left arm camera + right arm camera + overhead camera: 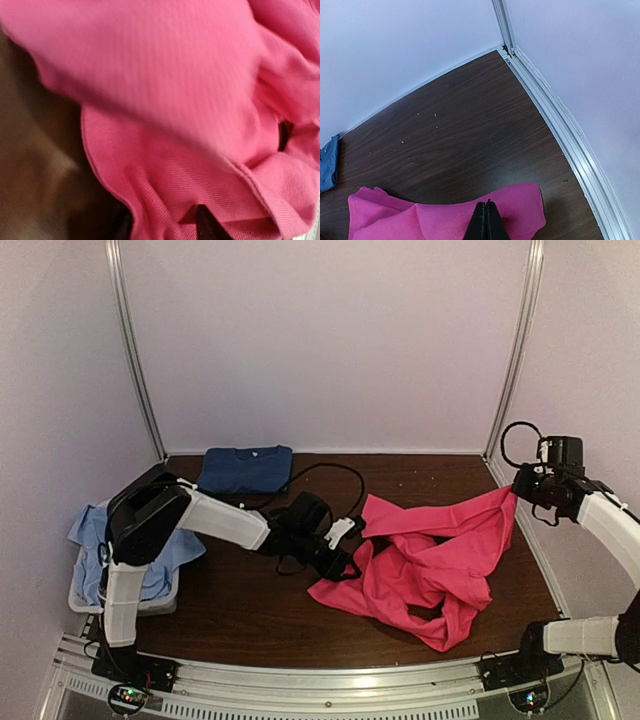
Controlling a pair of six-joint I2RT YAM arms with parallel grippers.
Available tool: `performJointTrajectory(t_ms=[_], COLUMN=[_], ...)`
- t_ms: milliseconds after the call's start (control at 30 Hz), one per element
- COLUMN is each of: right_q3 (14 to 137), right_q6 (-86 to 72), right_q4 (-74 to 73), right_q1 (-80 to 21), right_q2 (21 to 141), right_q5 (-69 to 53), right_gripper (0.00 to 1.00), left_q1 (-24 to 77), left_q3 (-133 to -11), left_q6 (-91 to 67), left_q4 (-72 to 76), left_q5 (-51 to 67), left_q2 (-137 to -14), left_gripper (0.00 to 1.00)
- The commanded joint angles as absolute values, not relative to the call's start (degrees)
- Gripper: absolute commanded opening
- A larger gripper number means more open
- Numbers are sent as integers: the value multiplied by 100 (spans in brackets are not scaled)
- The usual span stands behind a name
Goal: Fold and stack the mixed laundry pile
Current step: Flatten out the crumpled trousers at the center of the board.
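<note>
Reviewer: Laundry, where did it sit?

Annotator: Pink shirt (430,560) lay crumpled on the brown table (250,610), bunched in deep creases and not folded. Dark blue T-shirt (245,468) was folded flat, well apart from the pink shirt, off to its far left by the back wall. Light-blue cloth (95,530) was further left of the pink shirt again, past the left arm, draped over the white basket (85,598). The three garments lay apart from one another.

Reviewer: Right gripper?

Annotator: Right gripper (525,485) was up at the pink shirt's far right corner, fingers pressed fully together on the hem. The wrist view showed pink fabric pinched between them. That corner hung raised off the wood, above the rest of the shirt.

Reviewer: And the left one?

Annotator: Left gripper (340,552) was low at the pink shirt's left edge, touching or just beside the fabric. Its wrist view was blurred pink folds nearly edge to edge, with only dark bits of finger at the bottom. I couldn't tell how far apart the fingers stood, or whether any cloth was caught between them.

Reviewer: Anything else near the shirt?

Annotator: Just the left arm's own black cable looped in the air above the gripper, left of the pink shirt.
</note>
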State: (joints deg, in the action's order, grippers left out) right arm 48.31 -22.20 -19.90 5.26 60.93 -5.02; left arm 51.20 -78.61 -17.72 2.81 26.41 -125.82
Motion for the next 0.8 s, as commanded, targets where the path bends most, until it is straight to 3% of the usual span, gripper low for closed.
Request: performJointTrajectory(t_ms=[0, 100, 233, 400, 533, 767], right_q3=[5079, 5110, 5054, 5037, 5096, 5081], right_q6=[-2148, -2068, -2058, -2074, -2076, -2168], right_q4=[-1732, -1812, -1866, -1867, -1905, -1917], right_q1=[554, 567, 622, 684, 716, 743], right_q2=[6176, 6077, 5937, 5845, 5823, 5823], right_q5=[-588, -369, -230, -322, -367, -280], right_gripper=[0, 0, 0, 0, 0, 0], left_q1=[5786, 6004, 5030, 4356, 4358, 4568], left_q3=[-6923, -6778, -6349, -6623, -7582, -8042], left_q6=[-801, -150, -1463, -2167, -1940, -2365], left_q4=[418, -261, 1220, 2158, 1851, 2404], left_q5=[2653, 2276, 2368, 1883, 1894, 2280], left_q2=[-11542, -11090, -10834, -11549, -12423, -13318], left_gripper=[33, 22, 41, 63, 64, 63])
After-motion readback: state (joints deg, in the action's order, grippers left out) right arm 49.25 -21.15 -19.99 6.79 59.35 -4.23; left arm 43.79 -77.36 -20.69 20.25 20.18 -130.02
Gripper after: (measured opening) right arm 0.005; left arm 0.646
